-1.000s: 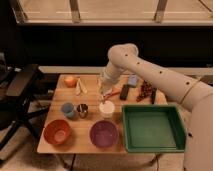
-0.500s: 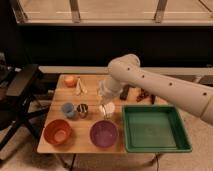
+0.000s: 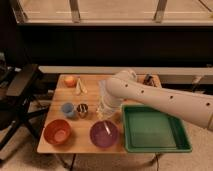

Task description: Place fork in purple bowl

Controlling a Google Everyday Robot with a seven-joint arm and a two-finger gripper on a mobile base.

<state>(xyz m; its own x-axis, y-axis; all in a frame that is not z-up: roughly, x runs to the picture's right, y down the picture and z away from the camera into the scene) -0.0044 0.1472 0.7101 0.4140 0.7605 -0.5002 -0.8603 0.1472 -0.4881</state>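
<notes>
- Gripper (image 3: pixel 103 114) hangs at the end of the white arm (image 3: pixel 165 102), just above the far rim of the purple bowl; whether it is clamped or parted I cannot tell.
- Nearest the camera, along the front edge of the wooden table (image 3: pixel 89 146), sit three things in a row: the orange-red bowl (image 3: pixel 57 131) at the left, the purple bowl (image 3: pixel 104 134) in the middle, and the green tray (image 3: pixel 153 128) at the right; the tray lies just beside the purple bowl.
- Inside the purple bowl a thin pale streak runs aslant from the far rim toward the centre; this looks like the fork (image 3: pixel 107 127), its upper end close under the gripper; whether the gripper touches it is not clear.
- One row back, left of the gripper, stand a small blue cup (image 3: pixel 67 109) and a dark cup (image 3: pixel 82 109), close beside each other; both lie between the orange-red bowl and the far items.
- Farther back, near the table's far-left corner, rests an orange fruit (image 3: pixel 70 81); just beside it on the right lies the pair of cream-yellow utensils (image 3: pixel 81 86).
- At the far right edge of the table, behind the arm, a small dark object (image 3: pixel 147 79) shows partly; its kind cannot be told.
- Off the table to the left stands a dark chair (image 3: pixel 22 92).
</notes>
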